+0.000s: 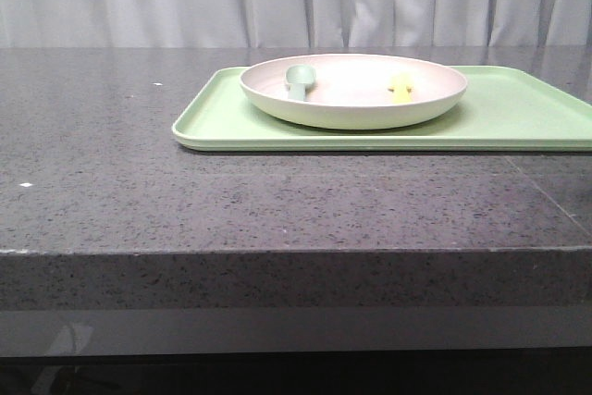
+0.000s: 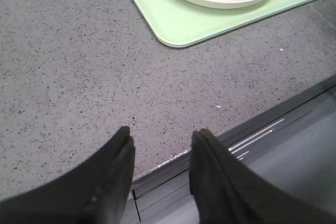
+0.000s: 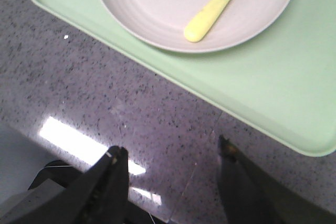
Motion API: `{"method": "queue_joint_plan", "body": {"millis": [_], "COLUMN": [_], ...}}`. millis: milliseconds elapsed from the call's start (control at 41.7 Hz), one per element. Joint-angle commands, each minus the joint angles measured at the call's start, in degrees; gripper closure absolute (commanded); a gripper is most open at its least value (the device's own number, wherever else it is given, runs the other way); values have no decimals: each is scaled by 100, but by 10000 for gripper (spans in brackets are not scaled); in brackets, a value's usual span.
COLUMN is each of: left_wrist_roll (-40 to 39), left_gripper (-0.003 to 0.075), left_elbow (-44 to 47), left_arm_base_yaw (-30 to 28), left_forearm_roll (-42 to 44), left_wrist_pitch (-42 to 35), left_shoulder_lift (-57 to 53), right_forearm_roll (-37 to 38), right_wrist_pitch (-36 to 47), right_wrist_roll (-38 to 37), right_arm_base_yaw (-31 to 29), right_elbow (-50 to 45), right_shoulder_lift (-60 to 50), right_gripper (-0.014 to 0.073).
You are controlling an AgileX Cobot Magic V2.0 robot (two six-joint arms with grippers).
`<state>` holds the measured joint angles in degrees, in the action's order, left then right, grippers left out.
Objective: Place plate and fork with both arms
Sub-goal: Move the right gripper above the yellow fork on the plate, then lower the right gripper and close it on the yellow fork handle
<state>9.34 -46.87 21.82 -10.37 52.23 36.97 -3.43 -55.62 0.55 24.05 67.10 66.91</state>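
Speckled dark grey stone table [image 1: 277, 201], polished, with a squared front edge.

Item: tray [image 1: 518, 117], flat, rectangular, light green, rounded corners, lying on the table toward the far right in the front view.

Item: plate [image 1: 351, 113], large, round, shallow, off-white to pale pink, raised rim. It rests on the tray's left portion, inside the tray's border.

Item: fork [image 3: 218, 9], small, yellow plastic, flat handle. It lies inside the plate on its right half; the tines run out of the right wrist view, and the front view shows only a small yellow patch.

Item: spoon [image 1: 298, 80], pale grey-green, lying inside the plate on its left half, apart from the fork.

Item: left gripper [image 2: 160, 142], two dark fingers spread apart with bare table showing between them. It holds nothing and touches nothing, hanging over the table's front edge, well short of the tray's near corner.

Item: right gripper [image 3: 170, 156], two dark fingers likewise spread wide, empty, above bare stone just beside the tray's near long edge. The plate and fork lie beyond that edge, clear of the fingertips.
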Motion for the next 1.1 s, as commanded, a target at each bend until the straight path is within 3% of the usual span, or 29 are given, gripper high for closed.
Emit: {"method": "queue_joint_plan", "body": {"millis": [0,264,695,1079], "left_wrist_roll": [37,37,37,37], "left_gripper": [462,462,462,462], "left_elbow": [-143,-143,-143,-143], "left_arm_base_yaw": [33,33,33,33], "left_forearm_roll": [-102,-102,-102,-102], "left_wrist_pitch": [-377,-377,-377,-377], "left_shoulder_lift": [0,0,0,0], "right_forearm_roll": [425,413,839,845], "right_wrist_pitch": [112,110,-1073,-1318], "right_wrist_roll": [-527,-590,-1839,-2679], "right_arm_base_yaw": [44,44,18,-150], "right_elbow": [630,1520,3406,4665], "right_shoulder_lift": [466,1415,3211,4294], "right_gripper": [201,201,264,264]}}
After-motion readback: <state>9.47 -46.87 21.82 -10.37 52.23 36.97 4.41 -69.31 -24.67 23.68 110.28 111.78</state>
